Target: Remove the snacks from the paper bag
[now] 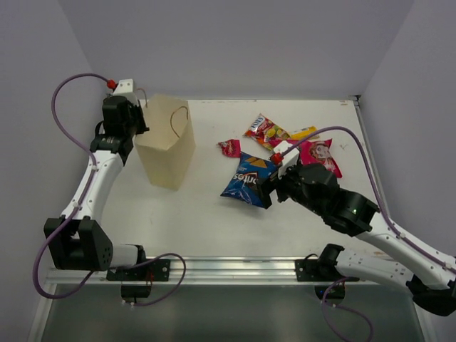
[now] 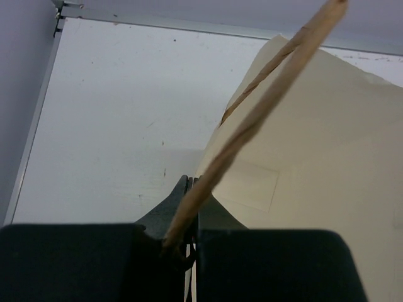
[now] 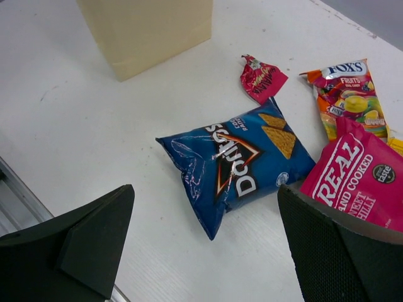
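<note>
**Top external view: paper bag upright, five snacks on table**

The paper bag (image 1: 167, 146) stands in the upper left of the frame on the table (image 1: 199, 221). The left gripper (image 2: 192, 189) is pinched on its rim at the string handle (image 2: 252, 119).

The right gripper (image 3: 211, 239) is spread wide above the Doritos bag (image 1: 249, 179) at centre frame. Right of centre lie:
- red wrapper (image 1: 229, 147)
- candy pouch (image 1: 267, 130)
- yellow bar (image 1: 305, 132)
- pink bag (image 1: 318, 155)

2 white arms (image 1: 96, 187) with black joints (image 1: 78, 246), purple cables (image 1: 64, 89), red caps (image 1: 111, 84), black wedge-shaped fingers (image 3: 88, 251)
</note>
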Controlling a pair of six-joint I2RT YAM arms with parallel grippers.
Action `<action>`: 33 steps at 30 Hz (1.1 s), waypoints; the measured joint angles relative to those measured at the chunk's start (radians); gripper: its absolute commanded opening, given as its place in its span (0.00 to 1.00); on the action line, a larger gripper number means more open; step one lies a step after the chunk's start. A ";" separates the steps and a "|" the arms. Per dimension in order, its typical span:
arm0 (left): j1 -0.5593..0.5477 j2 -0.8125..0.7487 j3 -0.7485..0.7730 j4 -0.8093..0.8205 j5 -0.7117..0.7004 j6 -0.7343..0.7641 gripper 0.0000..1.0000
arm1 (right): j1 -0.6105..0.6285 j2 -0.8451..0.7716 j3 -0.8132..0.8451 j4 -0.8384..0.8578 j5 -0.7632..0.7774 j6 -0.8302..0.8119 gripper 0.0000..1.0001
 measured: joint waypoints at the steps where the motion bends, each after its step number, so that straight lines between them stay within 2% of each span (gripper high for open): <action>1: 0.002 0.015 0.012 0.005 0.000 0.000 0.01 | 0.000 -0.011 -0.003 0.000 0.008 0.003 0.99; 3: 0.007 0.037 0.030 0.016 0.000 0.002 0.06 | 0.000 -0.033 -0.008 0.001 0.016 0.007 0.99; 4: 0.011 0.045 0.037 0.019 0.000 0.004 0.14 | 0.000 -0.043 -0.010 0.000 0.021 0.008 0.99; 6: 0.016 0.056 0.044 0.019 0.001 0.010 0.30 | 0.000 -0.060 -0.013 0.002 0.032 0.010 0.99; 7: 0.019 0.058 0.045 0.019 0.002 0.012 0.47 | 0.000 -0.066 -0.014 0.002 0.040 0.011 0.99; 10: 0.019 0.056 0.046 0.019 0.012 0.013 0.69 | 0.000 -0.076 -0.016 0.001 0.063 0.016 0.99; 16: 0.019 0.010 0.058 -0.011 0.026 0.018 0.94 | 0.000 -0.090 -0.016 0.001 0.095 0.022 0.99; 23: 0.019 -0.157 0.104 -0.089 0.039 0.025 1.00 | 0.000 -0.127 -0.006 0.000 0.155 0.022 0.99; 30: 0.016 -0.419 0.091 -0.188 0.048 0.041 1.00 | 0.000 -0.220 0.032 0.000 0.291 0.027 0.99; 33: -0.020 -0.536 0.074 -0.238 0.035 0.060 1.00 | 0.000 -0.280 0.035 0.009 0.365 0.027 0.99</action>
